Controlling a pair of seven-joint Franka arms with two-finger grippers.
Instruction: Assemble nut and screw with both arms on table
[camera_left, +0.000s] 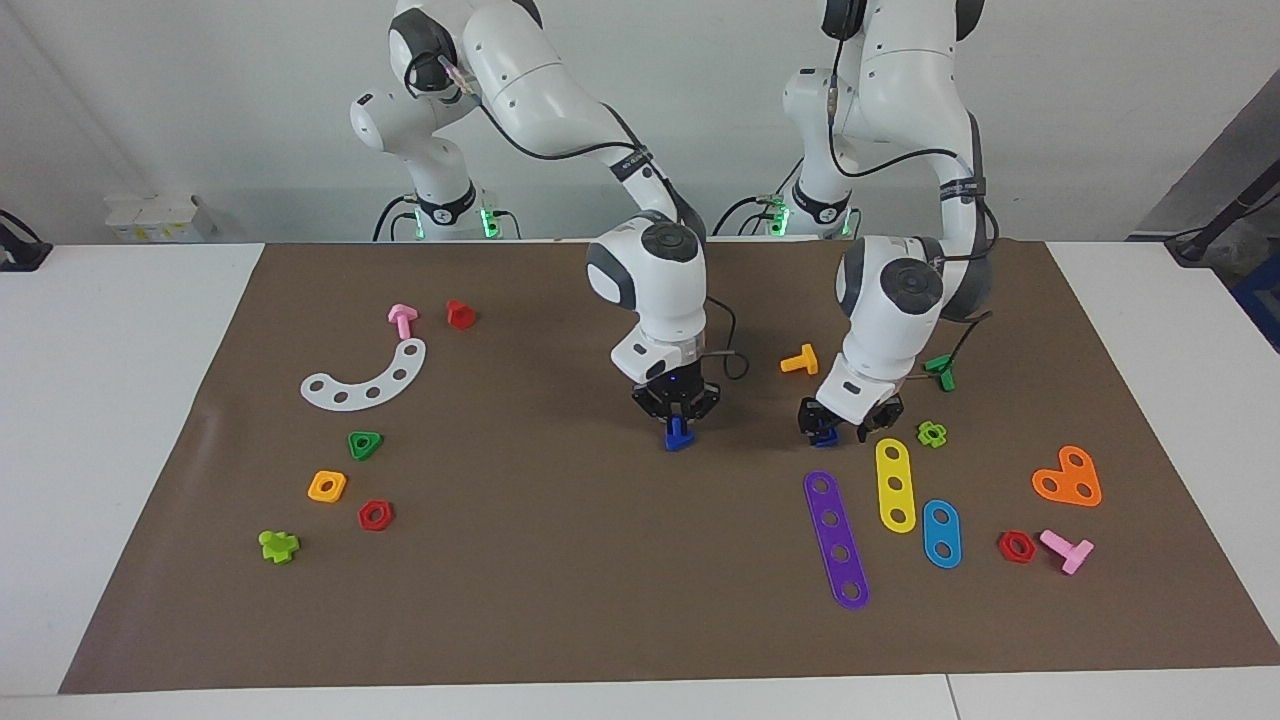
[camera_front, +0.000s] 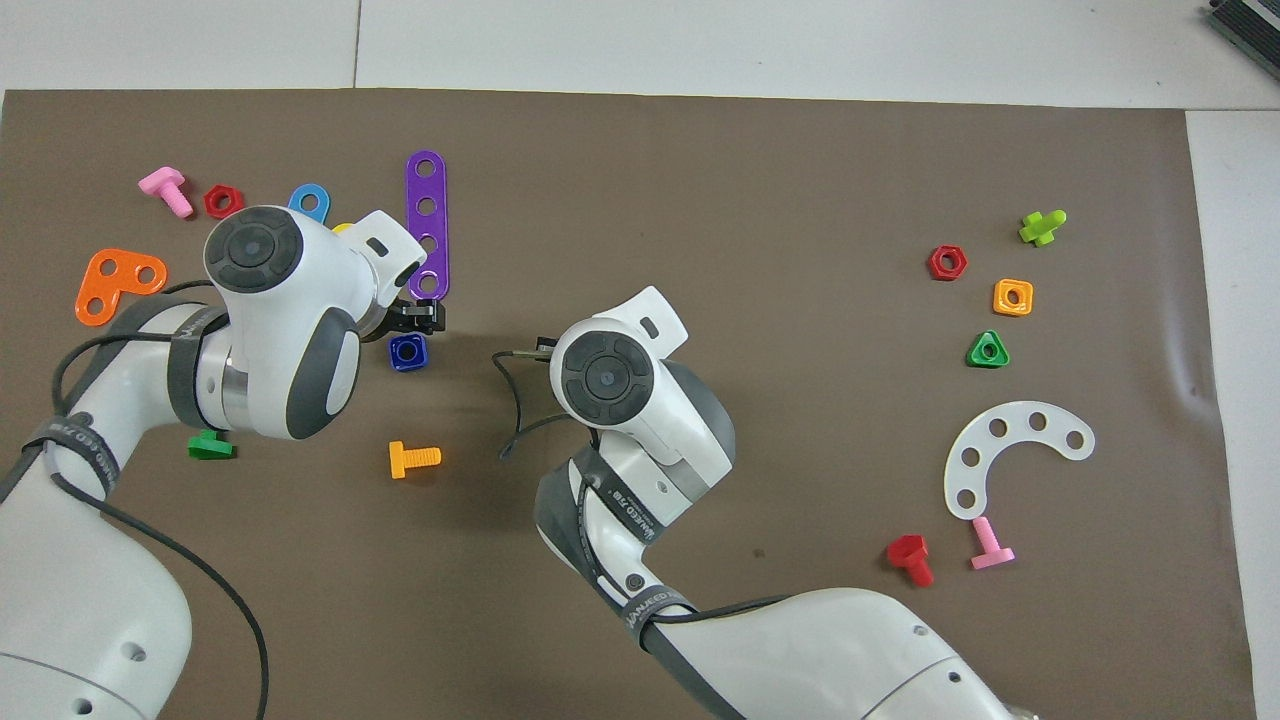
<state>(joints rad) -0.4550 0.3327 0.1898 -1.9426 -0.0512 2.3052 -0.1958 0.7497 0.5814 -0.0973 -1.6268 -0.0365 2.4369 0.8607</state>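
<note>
My right gripper (camera_left: 678, 418) is shut on the blue screw (camera_left: 679, 436) and holds it head down, low over the middle of the brown mat (camera_left: 560, 560). In the overhead view its own wrist hides both of them. The blue square nut (camera_left: 823, 433) lies on the mat toward the left arm's end; it also shows in the overhead view (camera_front: 408, 352). My left gripper (camera_left: 845, 425) is down by the nut with its fingers spread. The nut sits just beside them, close to one finger (camera_front: 420, 318).
A purple strip (camera_left: 836, 540), a yellow strip (camera_left: 895, 485) and a blue strip (camera_left: 941, 533) lie just farther from the robots than the left gripper. An orange bolt (camera_left: 799, 361) and a green bolt (camera_left: 941, 372) lie nearer. A green triangular nut (camera_left: 365, 444) and an orange square nut (camera_left: 327, 486) lie toward the right arm's end.
</note>
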